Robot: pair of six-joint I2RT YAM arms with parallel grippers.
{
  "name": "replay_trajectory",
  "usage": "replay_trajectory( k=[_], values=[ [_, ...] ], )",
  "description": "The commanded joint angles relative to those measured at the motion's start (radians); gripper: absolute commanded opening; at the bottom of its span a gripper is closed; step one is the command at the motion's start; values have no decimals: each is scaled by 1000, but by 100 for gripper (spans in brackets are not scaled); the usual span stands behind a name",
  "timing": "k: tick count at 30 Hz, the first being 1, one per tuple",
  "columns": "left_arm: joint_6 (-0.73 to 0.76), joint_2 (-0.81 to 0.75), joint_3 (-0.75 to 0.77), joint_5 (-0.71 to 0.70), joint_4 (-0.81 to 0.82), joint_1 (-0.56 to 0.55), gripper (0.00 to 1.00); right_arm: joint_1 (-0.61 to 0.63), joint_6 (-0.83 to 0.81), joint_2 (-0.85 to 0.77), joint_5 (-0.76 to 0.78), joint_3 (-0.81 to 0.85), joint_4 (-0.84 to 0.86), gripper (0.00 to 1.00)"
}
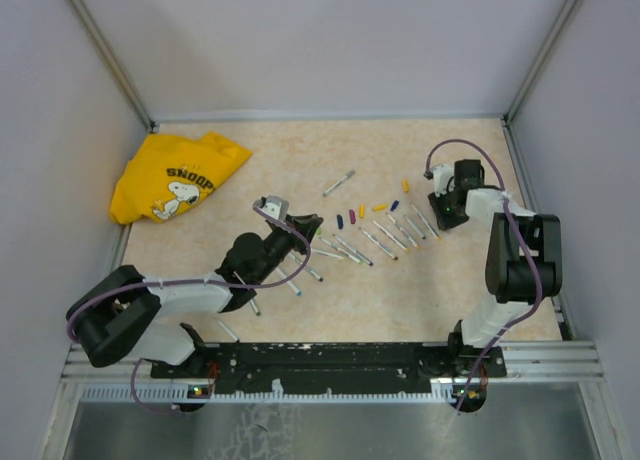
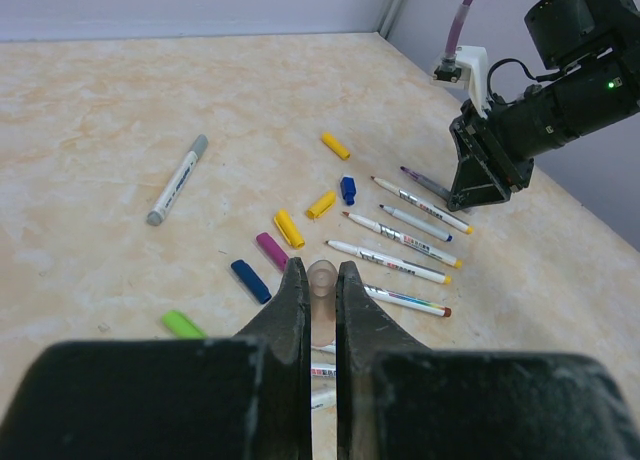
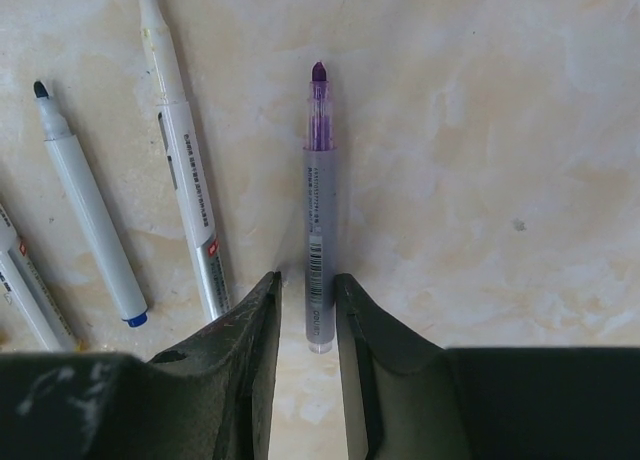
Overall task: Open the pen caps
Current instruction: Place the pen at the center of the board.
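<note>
My left gripper (image 2: 321, 272) is shut on a translucent pinkish pen cap (image 2: 322, 290), held above the table; in the top view it (image 1: 305, 223) hovers mid-table. Loose caps lie ahead of it: yellow (image 2: 335, 145), blue (image 2: 348, 189), magenta (image 2: 271, 251), dark blue (image 2: 250, 280), green (image 2: 183, 324). My right gripper (image 3: 306, 280) is down at the table, its jaws slightly apart astride the rear end of an uncapped grey pen with a purple tip (image 3: 319, 210) that lies flat. A gap shows on the left side of the pen. The right gripper also shows in the top view (image 1: 440, 218).
A row of uncapped white pens (image 2: 400, 235) lies between the two grippers. A capped grey pen (image 2: 178, 179) lies apart at the back. More pens (image 1: 290, 285) lie beside the left arm. A yellow Snoopy shirt (image 1: 175, 180) sits at the far left corner.
</note>
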Motion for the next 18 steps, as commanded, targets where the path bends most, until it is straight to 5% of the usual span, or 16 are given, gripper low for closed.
replay_trajectory(
  k=[1,18],
  values=[
    [5,-20,-6,-5,42,-5,0,-8,6,-57,-10,29,9,29],
    [11,-11,11,11,28,-6,0,-8,2,-140,-37,9,32,35]
  ],
)
